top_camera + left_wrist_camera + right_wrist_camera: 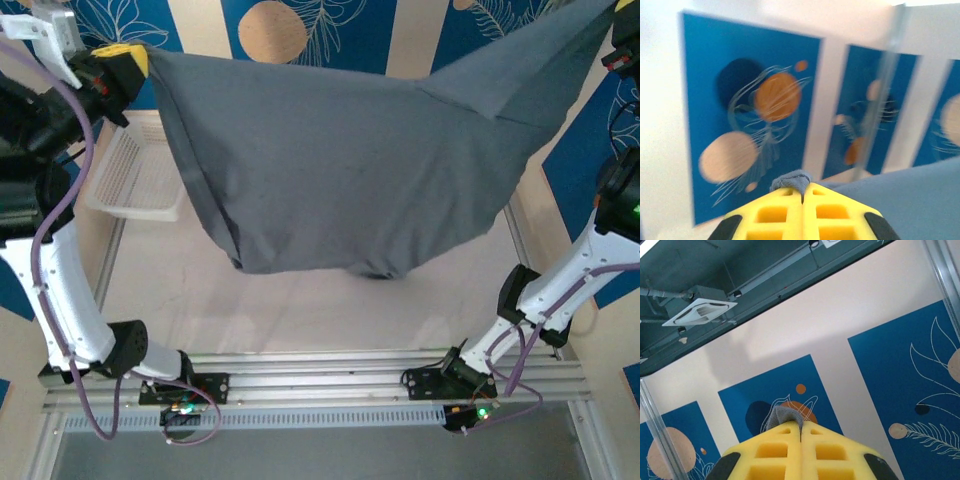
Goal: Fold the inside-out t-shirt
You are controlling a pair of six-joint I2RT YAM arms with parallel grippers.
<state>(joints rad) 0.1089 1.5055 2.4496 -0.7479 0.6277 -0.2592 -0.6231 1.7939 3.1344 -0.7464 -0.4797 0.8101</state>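
now the grey t-shirt (pixel 340 170) hangs in the air above the table (pixel 300 305), stretched wide. the left gripper (pixel 803 189) is closed tight on one corner, the right gripper (pixel 801 429) on another. a white basket (pixel 135 185) sits at left.

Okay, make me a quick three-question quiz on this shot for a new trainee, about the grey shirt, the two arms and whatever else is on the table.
1. True or false: the plain slate-grey cotton t-shirt lies folded on the table.
2. What does the yellow-fingered left gripper hold? A: nothing. B: a bit of the t-shirt's fabric. C: a sponge.
3. Name the thing standing at the table's left side, beside the hanging shirt.

Key
1. False: it hangs spread in the air between the left gripper and the right gripper.
2. B.
3. The white plastic lattice basket.
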